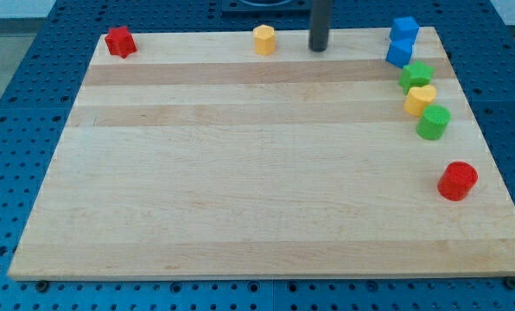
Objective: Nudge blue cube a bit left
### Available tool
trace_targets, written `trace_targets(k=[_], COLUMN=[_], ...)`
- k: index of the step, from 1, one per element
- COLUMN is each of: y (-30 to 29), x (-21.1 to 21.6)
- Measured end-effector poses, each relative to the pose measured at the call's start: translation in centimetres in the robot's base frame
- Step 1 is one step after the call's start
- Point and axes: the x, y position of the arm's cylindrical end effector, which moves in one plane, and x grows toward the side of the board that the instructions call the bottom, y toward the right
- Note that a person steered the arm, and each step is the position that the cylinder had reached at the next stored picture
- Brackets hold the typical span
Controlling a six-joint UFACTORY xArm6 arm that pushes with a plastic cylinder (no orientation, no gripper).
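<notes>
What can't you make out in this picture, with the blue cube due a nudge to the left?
- Two blue blocks touch at the view's top right; which one is the cube is unclear, too small in the camera view.
- The rod's upper part is cut off by the view's top edge; only my tip shows, left of the blue blocks.
- The yellow block between the green blocks: shape too small to tell.

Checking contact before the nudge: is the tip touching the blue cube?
No. My tip stands apart, to the view's left of the blue cube, bare board between.
</notes>
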Motion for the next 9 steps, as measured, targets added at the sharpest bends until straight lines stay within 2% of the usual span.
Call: trace_targets(k=[1,2,3,4,5,6,7,8,9], y=[1.9,-1.0,-4.5,-4.3,0.1,3.1,16.0,23.7,23.9], x=[0.1,7.6,19.9,33.4,39.1,39.2,36.1,32.6,22.9])
